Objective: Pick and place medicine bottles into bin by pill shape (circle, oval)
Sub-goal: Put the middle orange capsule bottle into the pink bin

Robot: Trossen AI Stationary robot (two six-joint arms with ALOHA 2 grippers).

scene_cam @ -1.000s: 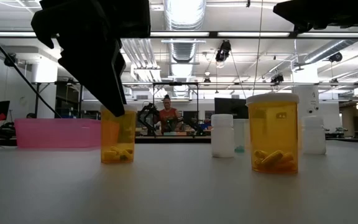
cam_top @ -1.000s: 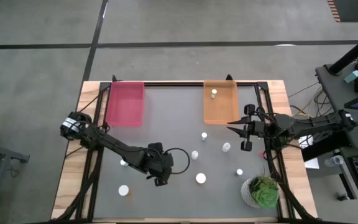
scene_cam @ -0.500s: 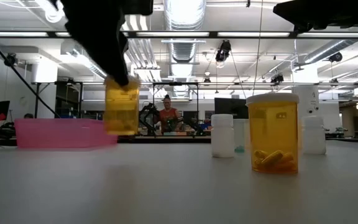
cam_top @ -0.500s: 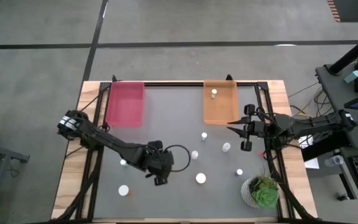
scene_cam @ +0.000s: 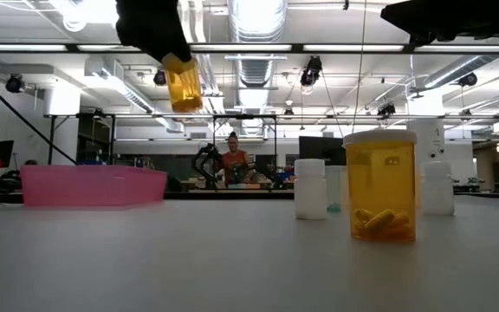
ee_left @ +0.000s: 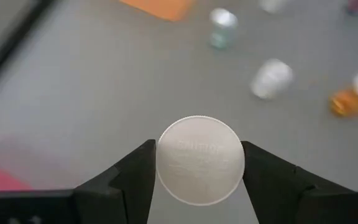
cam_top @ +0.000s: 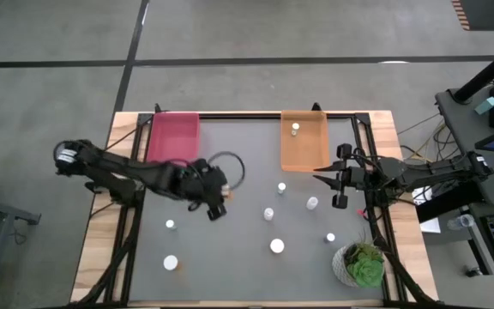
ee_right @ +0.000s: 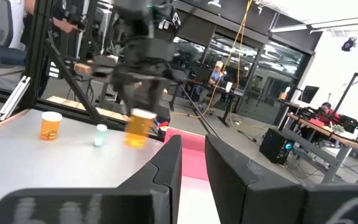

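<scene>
My left gripper (cam_top: 215, 204) is shut on an amber medicine bottle (scene_cam: 184, 83) with a white cap (ee_left: 199, 160). It holds the bottle above the table, just on the near side of the pink tray (cam_top: 172, 142). The orange tray (cam_top: 304, 146) holds one bottle (cam_top: 295, 129). Several white-capped bottles stand on the grey table, among them three (cam_top: 281, 186), (cam_top: 268, 213), (cam_top: 276, 246). My right gripper (cam_top: 337, 178) waits at the table's right edge with a narrow gap between its fingers (ee_right: 166, 168), and it is empty. My left gripper pinches the bottle at its top end, with the round white cap's rim (ee_left: 161, 163) between the two fingers (ee_left: 135, 177). The fingers come from above. The bottle's amber body (scene_cam: 185, 88) hangs below them, slightly tilted and lifted clear of the table.
A green plant in a white pot (cam_top: 363, 264) stands at the near right corner. Two bottles (cam_top: 171, 225), (cam_top: 171, 263) stand near the left front. An amber bottle (scene_cam: 379, 186) stands close to the low camera. People are in the room beyond.
My left gripper has lifted the amber bottle off the table. It has carried the bottle up and toward the far left, toward the pink tray. The bottle stood on the table a second ago and now hangs clear, slightly tilted.
</scene>
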